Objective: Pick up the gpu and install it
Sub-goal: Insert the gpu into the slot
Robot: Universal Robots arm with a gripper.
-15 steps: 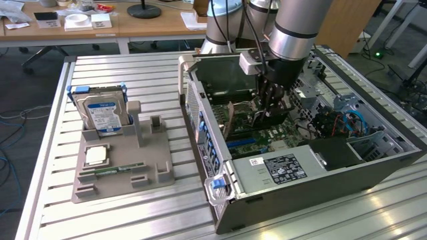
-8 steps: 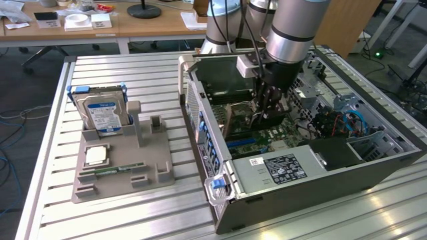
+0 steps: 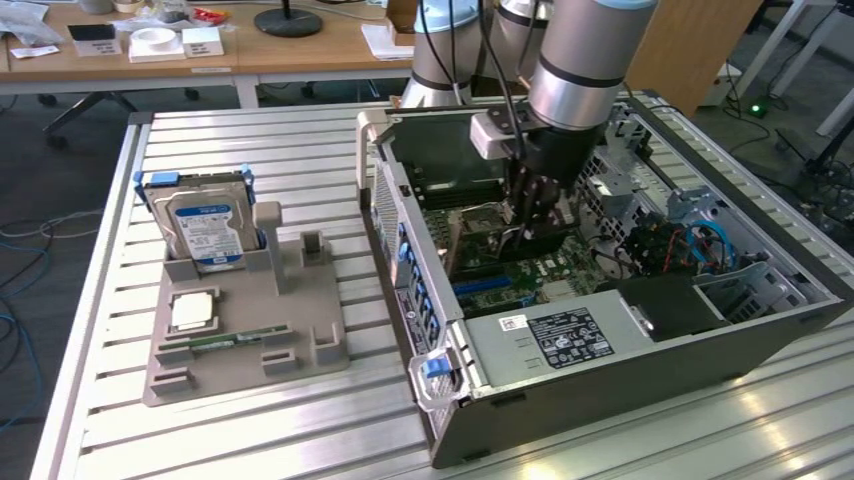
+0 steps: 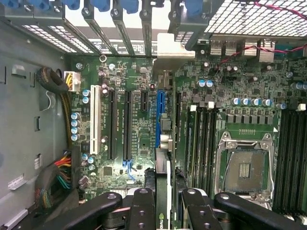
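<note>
Table of pale aluminium slats (image 3: 267, 440) carries everything I am working with. On the exterior view's right half lies a large dark-grey desktop computer case (image 3: 601, 400), on its side with the panel off, so I look straight down onto its green motherboard (image 3: 547, 275). The silver-and-grey robot arm (image 3: 574, 90) reaches down into that open case from the far side.

On the exterior view's left, well apart from the case, sits a flat grey plastic fixture tray (image 3: 240, 370). A thick silver hard drive with a blue-and-white label (image 3: 207, 230) stands upright at its far end. Nearer me on the tray lie a small square silver processor chip (image 3: 194, 310) and a narrow green memory stick (image 3: 220, 340).

The black two-fingered gripper (image 3: 534, 235) is inside the case, low over the motherboard. Its fingers are closed partway on the thin dark gpu card (image 3: 481, 245), pinching it on both faces and holding it edge-down.

From the wrist view, I see the card (image 4: 162, 182) edge-on between the black fingers (image 4: 143, 211), running close alongside a long blue expansion slot (image 4: 157, 115). Its pale metal bracket (image 4: 175, 48) lies at the row of rear slot openings. I cannot tell whether the card's edge sits in a slot.
</note>
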